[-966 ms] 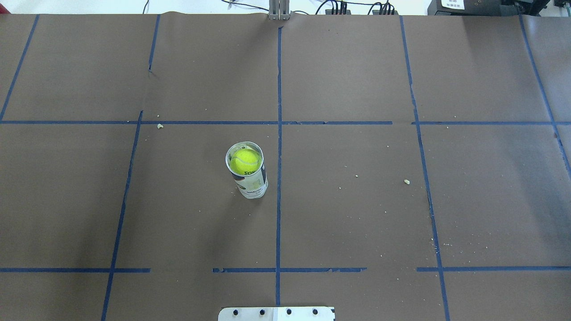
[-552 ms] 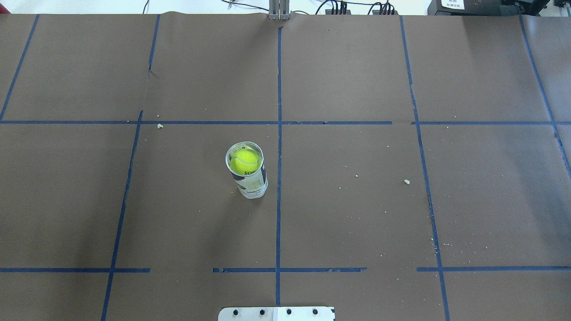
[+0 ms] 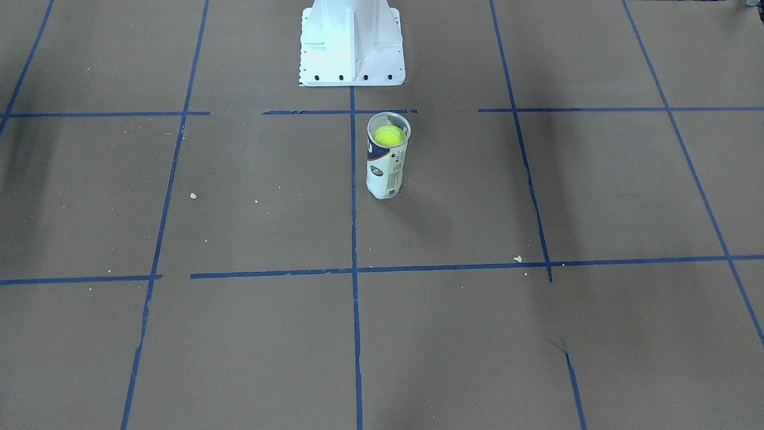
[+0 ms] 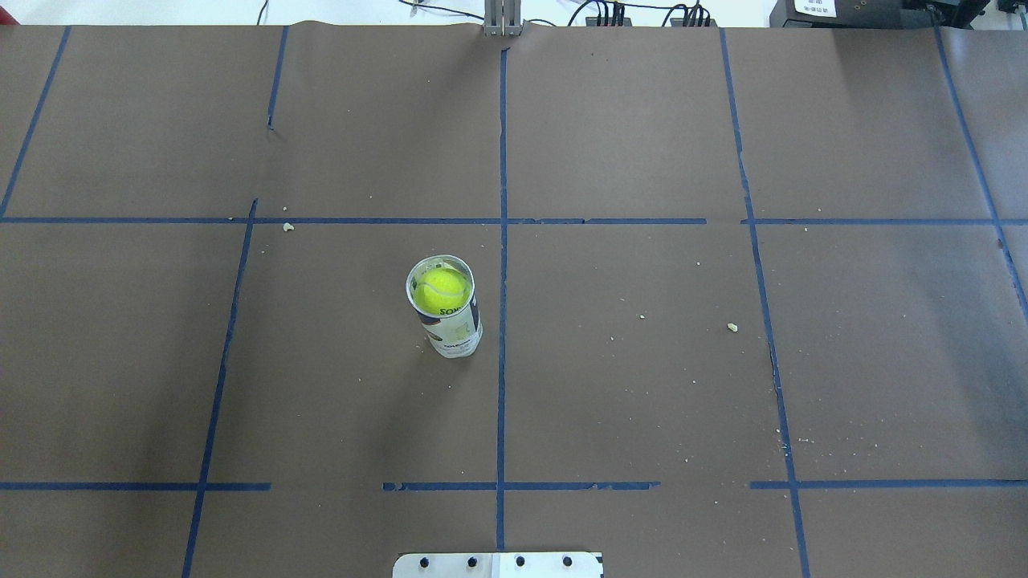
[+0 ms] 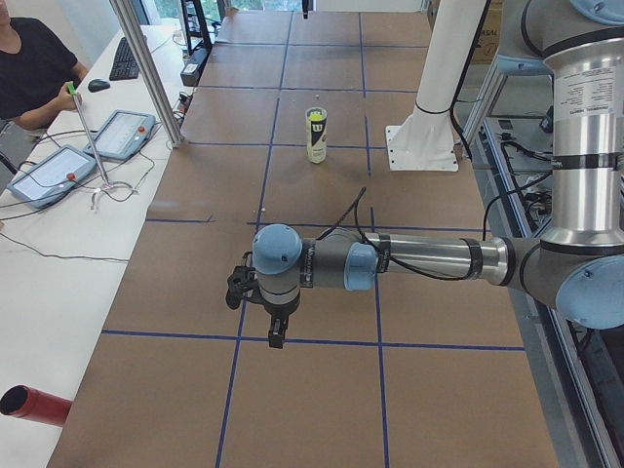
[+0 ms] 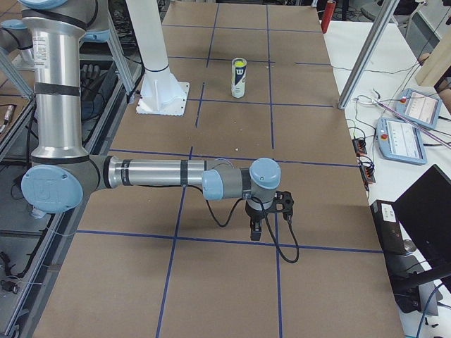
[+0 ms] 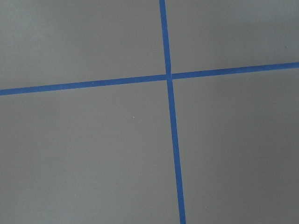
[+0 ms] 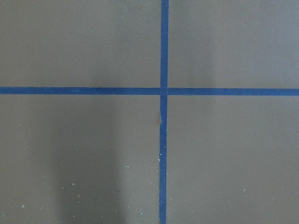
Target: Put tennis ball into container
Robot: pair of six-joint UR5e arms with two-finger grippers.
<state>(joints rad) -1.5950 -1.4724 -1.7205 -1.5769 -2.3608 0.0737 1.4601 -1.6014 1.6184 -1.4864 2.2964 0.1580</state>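
I saw the tennis ball (image 4: pixel 440 289) inside the container (image 4: pixel 456 329), well apart from the left gripper (image 5: pixel 277 338) and right gripper (image 6: pixel 255 233); I couldn't tell their jaws' state.

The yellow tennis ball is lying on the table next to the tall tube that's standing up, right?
No. The tennis ball sits inside the tennis-ball tube, near its open top, not beside it. The overhead exterior view shows this. The tube is indeed standing up.
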